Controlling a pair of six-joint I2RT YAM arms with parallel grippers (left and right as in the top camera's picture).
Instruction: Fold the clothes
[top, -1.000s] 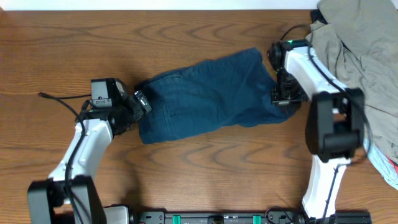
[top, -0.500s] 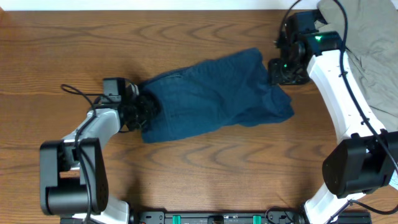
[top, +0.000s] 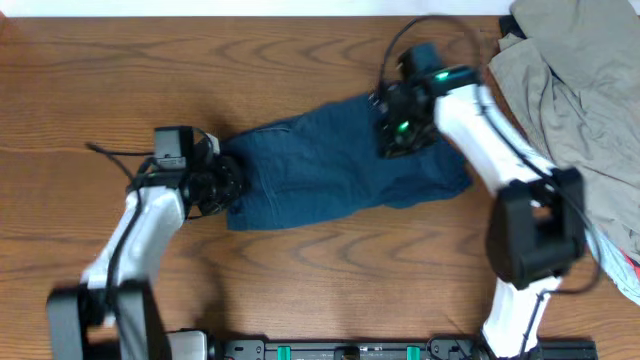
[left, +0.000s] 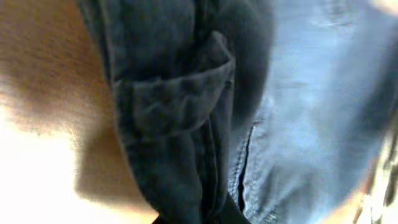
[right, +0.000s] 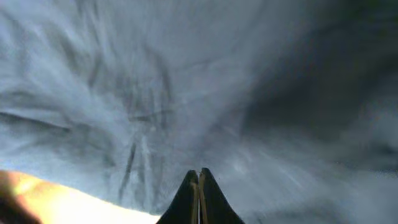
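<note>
A pair of blue denim shorts (top: 320, 165) lies flat across the middle of the wooden table. My left gripper (top: 228, 185) sits at their left end, shut on a bunched fold of the dark denim (left: 180, 124), which runs straight down into the jaws. My right gripper (top: 392, 135) hovers over the upper right part of the shorts. In the right wrist view its fingertips (right: 199, 173) are pressed together with no cloth showing between them, and denim (right: 186, 81) fills the background. A blue-black part of the gripper shows above the right wrist.
A heap of grey-green clothes (top: 575, 85) fills the table's back right corner, close to the right arm. A patterned cloth (top: 625, 265) peeks in at the right edge. Bare wood (top: 330, 270) lies in front of the shorts.
The left gripper went from wide open to shut on the shorts' left edge. The right arm swung from the shorts' right end leftward over them, its jaws opening briefly and then shutting.
</note>
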